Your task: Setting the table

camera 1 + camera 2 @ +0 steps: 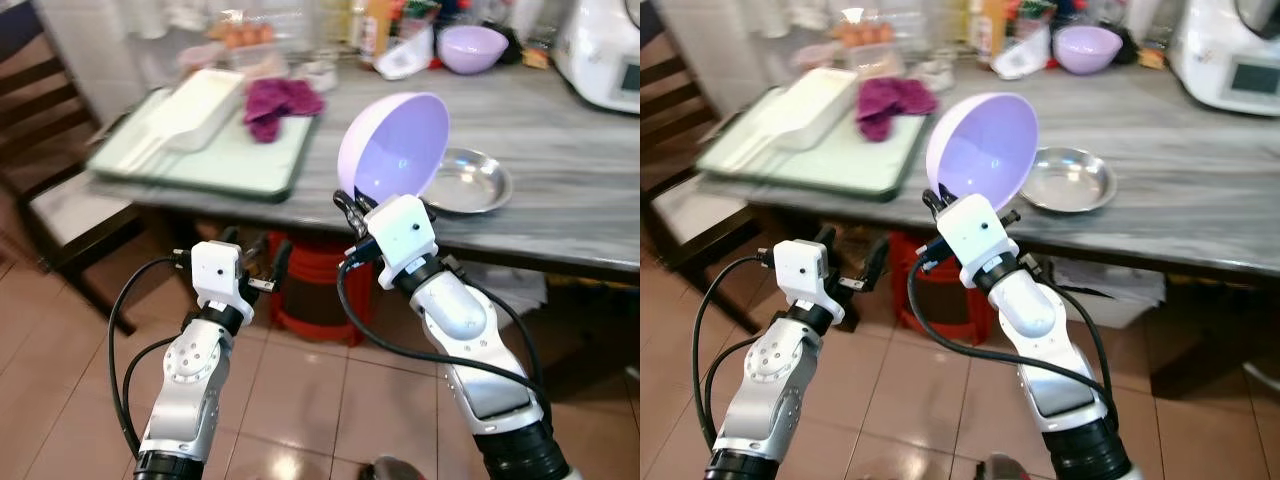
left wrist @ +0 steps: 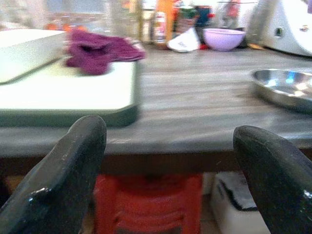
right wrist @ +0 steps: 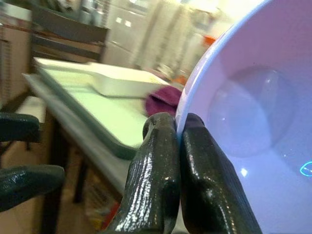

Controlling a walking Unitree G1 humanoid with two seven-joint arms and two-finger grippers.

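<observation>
Right gripper (image 1: 350, 208) pinches rim of lilac bowl (image 1: 395, 146), held tilted on edge above the grey table (image 1: 560, 190) edge, near steel dish (image 1: 468, 180). Left gripper (image 1: 255, 265) spread wide, holding nothing (in front of table edge). Green tray (image 1: 230, 160), purple cloth (image 1: 280, 102); tiled floor (image 1: 290, 390).

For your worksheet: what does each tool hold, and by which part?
Right tool: the lilac bowl, pinched at its rim. Left tool: open, holding nothing.

A lilac bowl (image 1: 395, 148) hangs tilted on edge above the grey table (image 1: 560, 190) edge.
</observation>
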